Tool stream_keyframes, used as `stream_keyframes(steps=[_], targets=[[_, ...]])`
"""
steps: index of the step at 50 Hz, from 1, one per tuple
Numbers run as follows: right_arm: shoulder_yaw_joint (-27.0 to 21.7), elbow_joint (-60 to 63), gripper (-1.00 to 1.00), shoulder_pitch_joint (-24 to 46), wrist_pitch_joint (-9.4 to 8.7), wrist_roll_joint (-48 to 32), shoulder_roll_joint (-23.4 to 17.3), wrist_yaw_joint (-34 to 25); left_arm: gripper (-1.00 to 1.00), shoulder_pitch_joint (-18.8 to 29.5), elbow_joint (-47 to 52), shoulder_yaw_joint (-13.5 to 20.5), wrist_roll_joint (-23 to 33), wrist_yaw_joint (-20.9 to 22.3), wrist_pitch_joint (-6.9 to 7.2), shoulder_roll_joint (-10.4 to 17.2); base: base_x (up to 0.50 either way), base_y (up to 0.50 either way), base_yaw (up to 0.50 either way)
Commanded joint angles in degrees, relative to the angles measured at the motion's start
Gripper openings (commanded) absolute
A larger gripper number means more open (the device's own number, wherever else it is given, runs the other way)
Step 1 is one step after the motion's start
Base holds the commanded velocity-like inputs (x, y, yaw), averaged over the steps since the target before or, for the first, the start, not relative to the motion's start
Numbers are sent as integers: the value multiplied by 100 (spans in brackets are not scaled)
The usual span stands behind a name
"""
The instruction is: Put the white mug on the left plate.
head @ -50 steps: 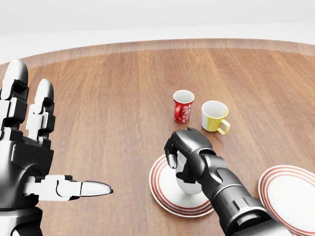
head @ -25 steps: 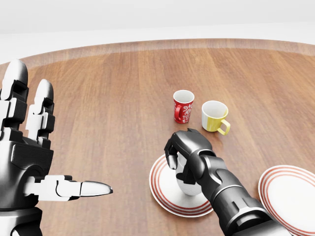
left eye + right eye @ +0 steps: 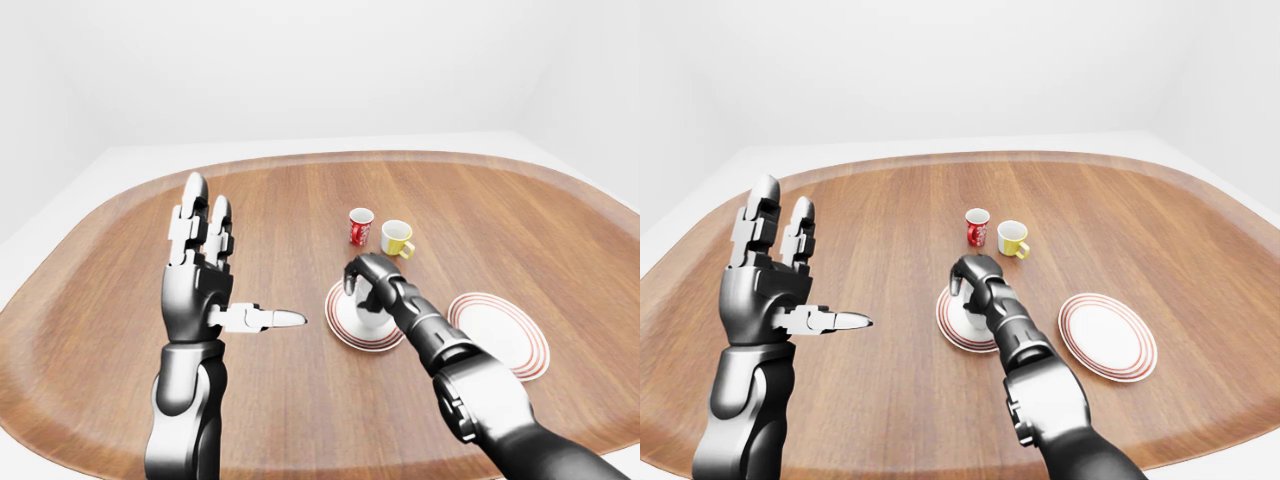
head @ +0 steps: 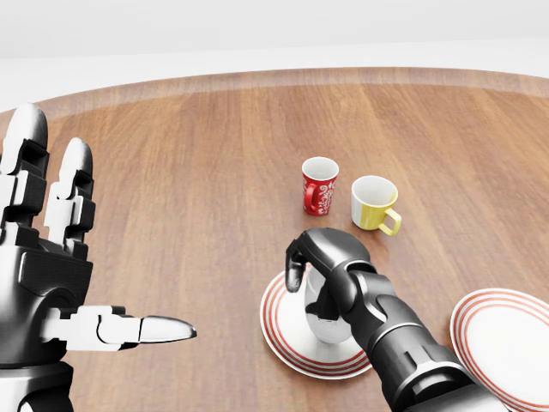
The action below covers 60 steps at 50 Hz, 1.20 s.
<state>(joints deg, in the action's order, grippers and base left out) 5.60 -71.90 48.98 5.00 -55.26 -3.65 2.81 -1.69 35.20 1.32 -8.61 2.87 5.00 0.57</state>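
The white mug [image 4: 320,324] stands upright on the left red-rimmed plate [image 4: 276,330], low in the head view. My right hand [image 4: 309,283] is over the mug's top. Its fingers are loosened and stand about the mug, with a small gap showing at the left finger [image 4: 294,262]. The hand hides most of the mug. My left hand [image 4: 60,266] is open and empty, held up at the far left with fingers spread and thumb pointing right.
A red patterned mug [image 4: 319,184] and a yellow mug [image 4: 374,204] stand just above the left plate. A second red-rimmed plate [image 4: 506,335] lies at the lower right. All rest on a wide oval wooden table [image 3: 120,300].
My right hand's fingers have spread a little off the white mug, which stays on the left plate. The left hand has not moved.
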Motion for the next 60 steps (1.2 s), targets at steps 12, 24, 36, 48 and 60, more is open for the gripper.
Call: stream_keyframes(steps=[12,24,36,48,60], targets=[[20,-12,100,-128,0,119,-50,-209,100,4,-56,15,7,-2,0,2,0,0,0],[21,-14,100,-155,0,107,-42,-305,100,-7,-54,6,2,4,0,0,0,0,0],[24,6,100,-133,0,100,-48,-342,100,20,-29,21,-17,1,0,6,0,0,0],[19,72,100,-106,0,109,-82,-393,100,6,-38,18,-15,5,0,3,0,0,0],[6,1224,100,-406,0,216,-69,-1064,100,8,-15,10,-10,0,0,2,0,0,0]])
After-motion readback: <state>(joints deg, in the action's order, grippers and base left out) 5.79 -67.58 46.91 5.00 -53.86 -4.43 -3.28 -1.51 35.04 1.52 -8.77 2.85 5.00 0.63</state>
